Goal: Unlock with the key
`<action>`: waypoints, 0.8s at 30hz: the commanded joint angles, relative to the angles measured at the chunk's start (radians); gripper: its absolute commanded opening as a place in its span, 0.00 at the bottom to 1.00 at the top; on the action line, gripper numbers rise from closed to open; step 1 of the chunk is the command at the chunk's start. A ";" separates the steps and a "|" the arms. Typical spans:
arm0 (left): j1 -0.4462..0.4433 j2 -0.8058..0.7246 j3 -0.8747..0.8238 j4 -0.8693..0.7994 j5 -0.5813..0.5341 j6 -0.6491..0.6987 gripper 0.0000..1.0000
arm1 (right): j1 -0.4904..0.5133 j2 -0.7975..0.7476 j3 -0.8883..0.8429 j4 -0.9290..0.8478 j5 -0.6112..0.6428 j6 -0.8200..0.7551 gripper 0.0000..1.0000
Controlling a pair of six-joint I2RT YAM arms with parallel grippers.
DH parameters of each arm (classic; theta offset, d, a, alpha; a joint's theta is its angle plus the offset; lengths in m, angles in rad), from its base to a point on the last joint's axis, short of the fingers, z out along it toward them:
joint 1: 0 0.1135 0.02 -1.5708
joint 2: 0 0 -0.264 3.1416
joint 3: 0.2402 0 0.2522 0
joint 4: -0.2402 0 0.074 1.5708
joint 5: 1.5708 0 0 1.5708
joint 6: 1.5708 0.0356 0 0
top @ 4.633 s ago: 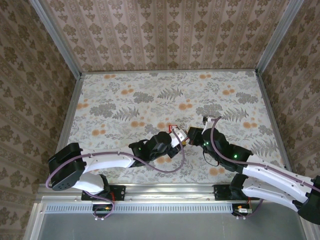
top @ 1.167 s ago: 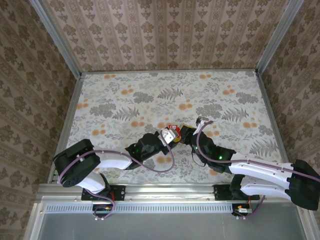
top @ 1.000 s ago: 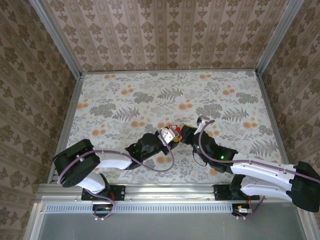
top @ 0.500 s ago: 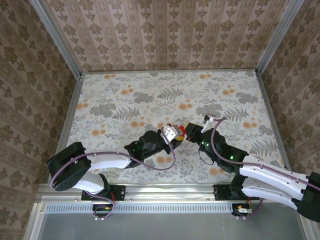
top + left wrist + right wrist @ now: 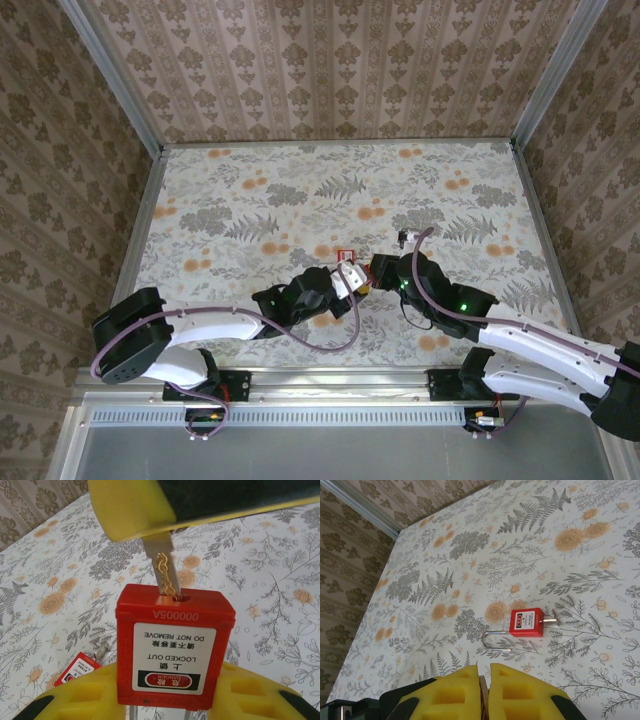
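A red padlock (image 5: 175, 645) with a white "LOCKED OUT" label sits clamped between the yellow fingers (image 5: 75, 700) of my left gripper (image 5: 175, 692), its keyhole end pointing away from the camera. The key (image 5: 167, 575) stands with its blade tip in the keyhole. Its head is pinched by my right gripper (image 5: 483, 672), whose yellow pad (image 5: 132, 510) shows at the top of the left wrist view. Seen from above, the left gripper (image 5: 343, 284) and right gripper (image 5: 374, 270) meet at the padlock (image 5: 349, 279) near mid-table. The padlock's shackle is mostly hidden below the fingers.
A second red padlock (image 5: 526, 622) lies flat on the floral table (image 5: 250, 200) just beyond the grippers, its shackle swung open and a metal stub sticking from its end. It also appears as a small red square (image 5: 347, 256). Patterned walls enclose the table.
Both grippers, still joined at padlock and key, have shifted: the left slightly right and toward the near edge, the right slightly left. Neither grip has changed.
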 commanded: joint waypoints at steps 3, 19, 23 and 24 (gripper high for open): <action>-0.052 -0.079 0.133 0.318 0.076 0.046 0.21 | 0.031 0.040 -0.074 0.016 -0.190 0.041 0.00; -0.046 -0.093 0.145 0.355 0.057 0.005 0.20 | 0.094 -0.075 -0.171 0.047 -0.017 0.149 0.00; -0.046 -0.089 0.148 0.351 0.051 0.004 0.20 | 0.118 -0.064 -0.161 0.042 0.006 0.149 0.00; -0.046 -0.087 0.148 0.351 0.050 0.004 0.20 | 0.131 -0.073 -0.161 0.036 0.036 0.153 0.00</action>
